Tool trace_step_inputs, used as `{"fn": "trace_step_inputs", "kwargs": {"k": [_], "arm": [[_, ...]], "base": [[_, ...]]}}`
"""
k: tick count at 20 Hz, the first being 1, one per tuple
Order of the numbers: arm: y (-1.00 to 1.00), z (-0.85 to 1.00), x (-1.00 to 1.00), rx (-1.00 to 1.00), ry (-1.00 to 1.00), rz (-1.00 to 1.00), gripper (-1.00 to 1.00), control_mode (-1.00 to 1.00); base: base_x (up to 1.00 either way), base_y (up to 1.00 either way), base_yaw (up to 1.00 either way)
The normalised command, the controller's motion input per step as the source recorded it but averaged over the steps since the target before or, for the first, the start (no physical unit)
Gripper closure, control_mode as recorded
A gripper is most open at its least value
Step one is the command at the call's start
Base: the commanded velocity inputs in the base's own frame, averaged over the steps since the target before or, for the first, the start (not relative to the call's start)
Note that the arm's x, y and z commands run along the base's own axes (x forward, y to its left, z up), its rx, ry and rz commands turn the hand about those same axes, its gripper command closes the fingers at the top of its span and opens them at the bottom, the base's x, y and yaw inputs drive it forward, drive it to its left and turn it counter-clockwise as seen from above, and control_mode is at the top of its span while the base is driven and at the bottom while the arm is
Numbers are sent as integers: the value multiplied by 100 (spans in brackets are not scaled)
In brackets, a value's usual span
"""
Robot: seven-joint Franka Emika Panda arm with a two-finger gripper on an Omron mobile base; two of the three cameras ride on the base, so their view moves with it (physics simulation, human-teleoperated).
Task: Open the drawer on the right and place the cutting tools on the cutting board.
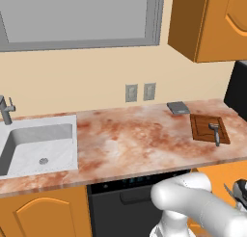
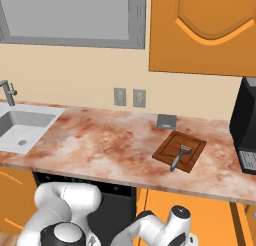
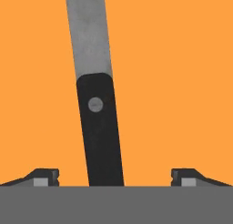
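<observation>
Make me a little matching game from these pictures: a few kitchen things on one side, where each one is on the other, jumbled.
Things:
1. peeler
2. knife
3. grey pad
4. sink

Places:
A. set into the counter's left end
B. lying between the robot's open fingers, on an orange surface
C. on the cutting board
D. on the counter by the wall, behind the board

Pairs: 1-C, 2-B, 3-D, 4-A
</observation>
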Motion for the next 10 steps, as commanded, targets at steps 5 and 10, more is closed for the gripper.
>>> {"fn": "trace_step_inputs", "kwargs": {"k": [5,10], "arm": [[-2,-43,-9,0,0,1,-100,-100],[0,-28,-18,0,0,0,100,-100]], "base": [[0,0,0],[0,0,0]]}}
